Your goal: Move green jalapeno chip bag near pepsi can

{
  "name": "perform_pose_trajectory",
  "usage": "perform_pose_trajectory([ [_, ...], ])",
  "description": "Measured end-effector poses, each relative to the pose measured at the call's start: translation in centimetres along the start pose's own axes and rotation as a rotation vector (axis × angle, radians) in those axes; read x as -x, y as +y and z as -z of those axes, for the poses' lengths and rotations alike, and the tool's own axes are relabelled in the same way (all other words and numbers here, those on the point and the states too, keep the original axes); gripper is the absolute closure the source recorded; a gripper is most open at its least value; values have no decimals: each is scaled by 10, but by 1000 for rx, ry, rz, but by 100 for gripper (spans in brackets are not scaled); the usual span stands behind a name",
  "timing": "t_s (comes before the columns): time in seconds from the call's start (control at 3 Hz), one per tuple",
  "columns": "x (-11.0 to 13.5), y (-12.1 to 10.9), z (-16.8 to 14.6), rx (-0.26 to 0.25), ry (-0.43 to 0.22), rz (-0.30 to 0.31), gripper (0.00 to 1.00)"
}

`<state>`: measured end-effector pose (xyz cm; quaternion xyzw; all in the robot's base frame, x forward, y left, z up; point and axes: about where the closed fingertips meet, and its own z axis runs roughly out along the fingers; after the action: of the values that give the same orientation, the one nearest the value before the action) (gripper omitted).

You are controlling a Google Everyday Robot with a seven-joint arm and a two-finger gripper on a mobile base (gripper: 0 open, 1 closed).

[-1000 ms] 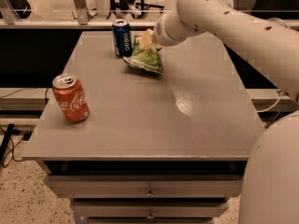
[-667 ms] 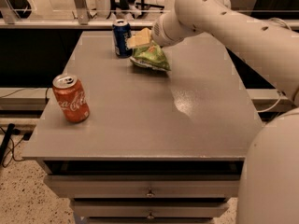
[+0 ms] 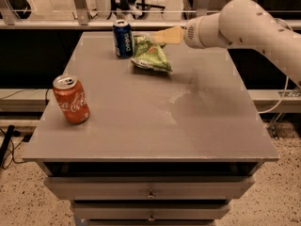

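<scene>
- The green jalapeno chip bag (image 3: 151, 55) lies on the bench (image 3: 141, 126), just beside the pepsi can (image 3: 123, 38).
- The gripper (image 3: 158, 35) is at its back edge; it is open, not gripping the bag.
- Lift away slowly; don't bump the can.

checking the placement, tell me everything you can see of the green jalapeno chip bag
The green jalapeno chip bag is a crinkly light-green snack bag with pale printing, looking like glossy plastic. It lies rumpled on the far part of the grey table, just to the right, in the camera view, of the upright pepsi can and close beside it; contact cannot be told. The gripper is at the bag's far right corner; whether it touches the bag is unclear.
</scene>
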<state>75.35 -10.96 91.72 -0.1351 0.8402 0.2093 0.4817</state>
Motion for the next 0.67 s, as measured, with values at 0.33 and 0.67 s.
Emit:
perform_pose_trajectory([
  [0.33, 10, -24, 37, 41, -115, 0, 0],
  [0.67, 6, -57, 76, -6, -151, 54, 0],
])
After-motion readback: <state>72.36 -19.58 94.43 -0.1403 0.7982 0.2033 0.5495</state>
